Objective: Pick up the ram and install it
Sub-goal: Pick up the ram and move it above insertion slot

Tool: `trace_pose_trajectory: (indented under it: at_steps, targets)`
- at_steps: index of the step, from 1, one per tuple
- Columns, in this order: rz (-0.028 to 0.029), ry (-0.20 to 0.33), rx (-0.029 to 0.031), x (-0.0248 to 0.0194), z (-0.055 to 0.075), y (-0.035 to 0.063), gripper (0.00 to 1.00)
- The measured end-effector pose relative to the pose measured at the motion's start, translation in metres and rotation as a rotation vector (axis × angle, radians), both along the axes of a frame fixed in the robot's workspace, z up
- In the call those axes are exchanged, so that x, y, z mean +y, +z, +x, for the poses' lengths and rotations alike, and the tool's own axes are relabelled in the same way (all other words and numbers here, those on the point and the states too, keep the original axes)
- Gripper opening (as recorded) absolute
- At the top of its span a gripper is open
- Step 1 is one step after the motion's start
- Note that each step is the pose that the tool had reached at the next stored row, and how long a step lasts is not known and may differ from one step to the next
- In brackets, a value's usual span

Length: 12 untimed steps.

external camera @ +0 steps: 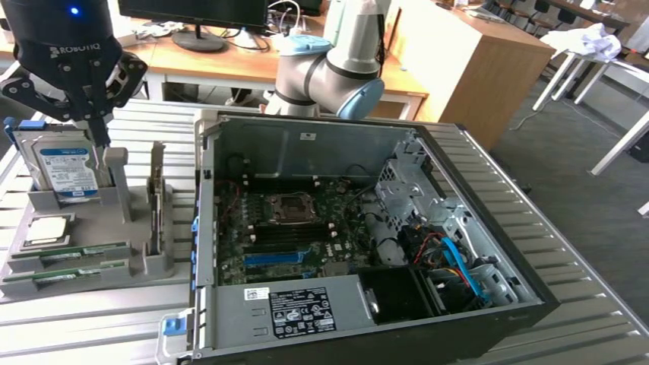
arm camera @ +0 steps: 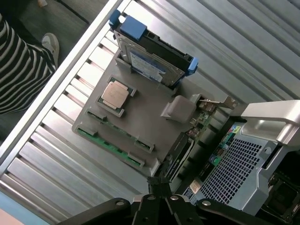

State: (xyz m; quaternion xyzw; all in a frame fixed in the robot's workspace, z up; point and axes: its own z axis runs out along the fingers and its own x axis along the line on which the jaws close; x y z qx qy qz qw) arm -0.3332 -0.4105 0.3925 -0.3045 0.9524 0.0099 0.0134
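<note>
Ram sticks [external camera: 73,254], two alike, lie slotted in grey holder [external camera: 152,266] at exterior view's left, just beside processor chip [external camera: 49,230]. Gripper [external camera: 99,137] hangs above hard drive [external camera: 66,163], jaws pressed together, holding nothing. Open computer case [external camera: 304,144] stands at exterior view's right.

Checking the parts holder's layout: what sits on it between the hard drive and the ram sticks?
The square silver processor chip lies between the hard drive and the ram sticks, in both views.
</note>
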Motion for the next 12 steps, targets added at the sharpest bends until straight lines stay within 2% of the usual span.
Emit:
trace_pose_trajectory:
  at_steps: [12]
  targets:
    - [0.0, 0.075, 0.0, 0.0, 0.0, 0.0, 0.1]
